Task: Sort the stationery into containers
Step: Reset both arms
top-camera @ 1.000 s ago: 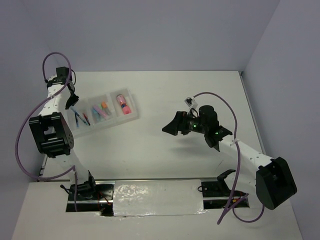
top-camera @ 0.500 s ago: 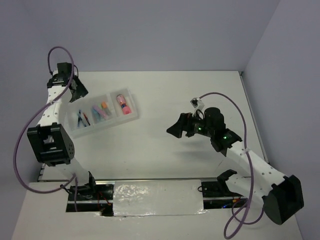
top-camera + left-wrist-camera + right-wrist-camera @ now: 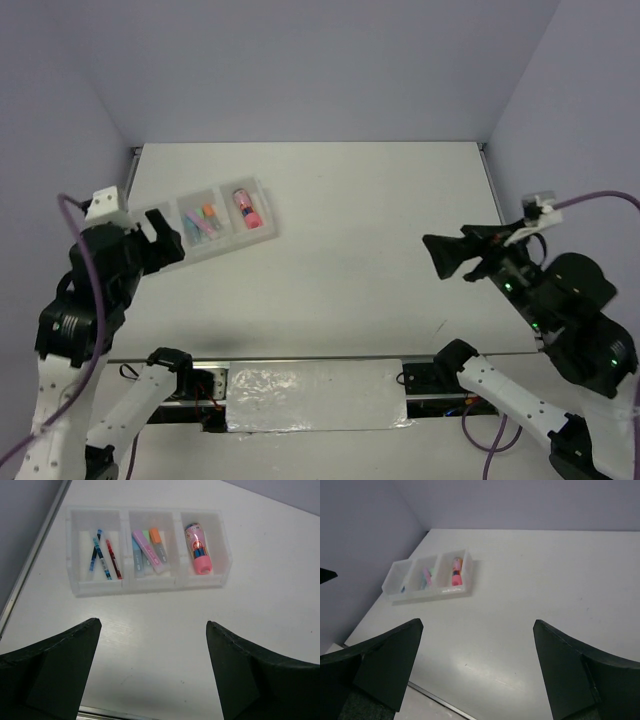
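1. The tray (image 3: 150,583) is sitting at the far left of the tabletop (image 3: 260,630). It is translucent white, with three square compartments in a row, and its right end is angling slightly farther away.
2. Three thin pens are lying in its left compartment: a blue pen (image 3: 101,560), a dark pen (image 3: 93,554) crossing it, and a red pen (image 3: 113,560) just to their right.
3. Four short highlighters are lying packed side by side in the middle compartment: a blue highlighter (image 3: 137,560), a lilac highlighter (image 3: 140,539), a green highlighter (image 3: 146,535) and an orange highlighter (image 3: 155,536).
4. The stubby pink-red marker (image 3: 198,547) is lying alone in the right compartment, its pink end pointing toward the near side.
5. The left tool (image 3: 151,625) is hanging above the tabletop on the near side of the tray. Its fingers are spread wide and pinching nothing. In the top view it is covering the tray's left end.
6. The right tool (image 3: 477,625) is hovering over the right side of the tabletop, well apart from the tray and facing left toward it — its fingers are likewise spread wide and gripping nothing.
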